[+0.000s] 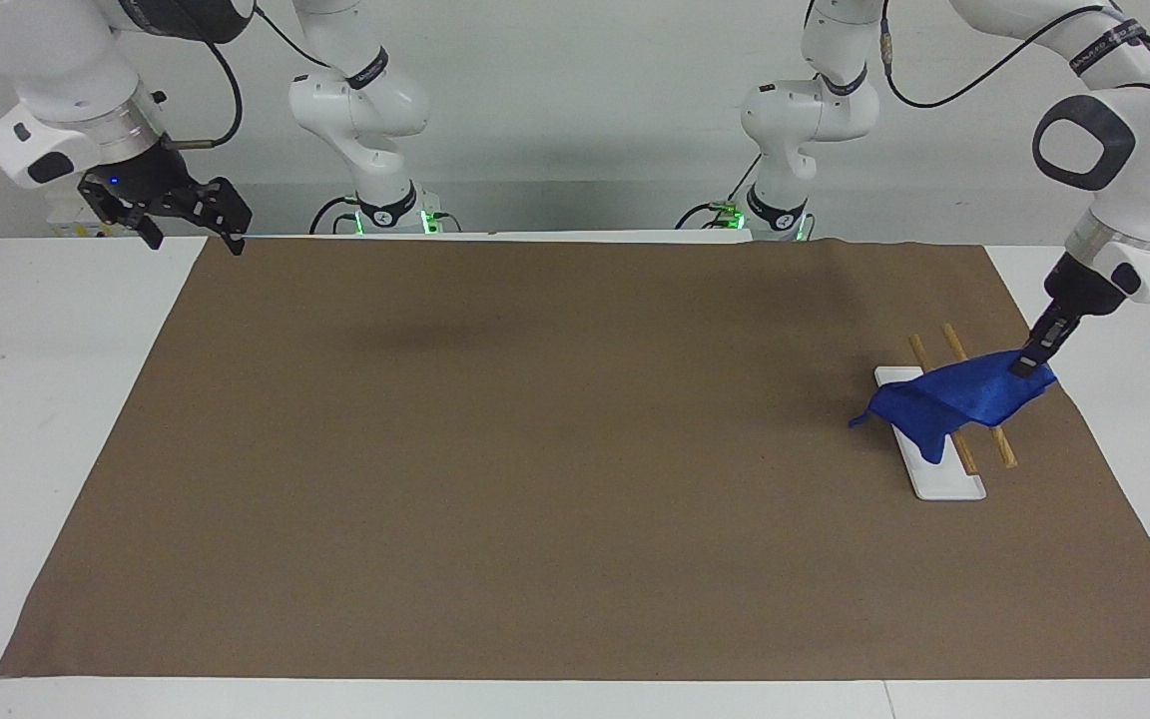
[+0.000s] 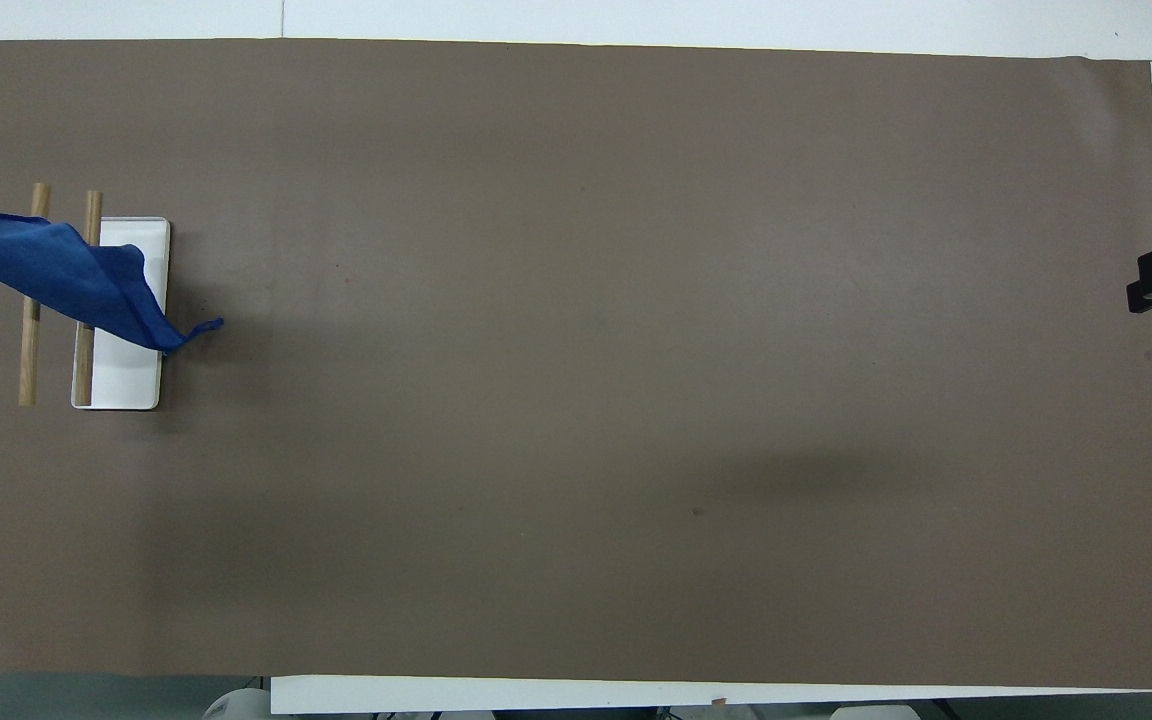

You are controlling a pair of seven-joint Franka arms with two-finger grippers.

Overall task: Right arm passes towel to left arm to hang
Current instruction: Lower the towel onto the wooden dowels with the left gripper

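While the towel (image 1: 954, 399) is draped across the two wooden rails (image 1: 974, 419) of the rack, the facing view shows the left tool (image 1: 1031, 365) closed on the towel's corner at the side of the rack toward the left arm's end of the tabletop (image 1: 66, 399). The cloth is stretched from that pinch over both rails and down toward the rack's white base (image 1: 939, 479), with a small loop hanging at its free tip. For the step in hand to be done well, the corner is best lowered until enough cloth lies on each side of the rails to balance, and only then released, since the soft microfibre is likely to slide off smooth round dowels if one side is left heavier. The right tool (image 1: 191, 215) is held high, well apart from the rack, above the edge of the brown mat (image 1: 535, 449) at the right arm's end, its fingers spread and empty; that arm waits.

In the overhead view, the towel (image 2: 56, 275) is seen as a bright blue, matte, tapering shape laid diagonally over the two parallel pale wooden rails (image 2: 31, 340) and the flat, rounded white base (image 2: 126, 380). The left tool is cut off at the edge.
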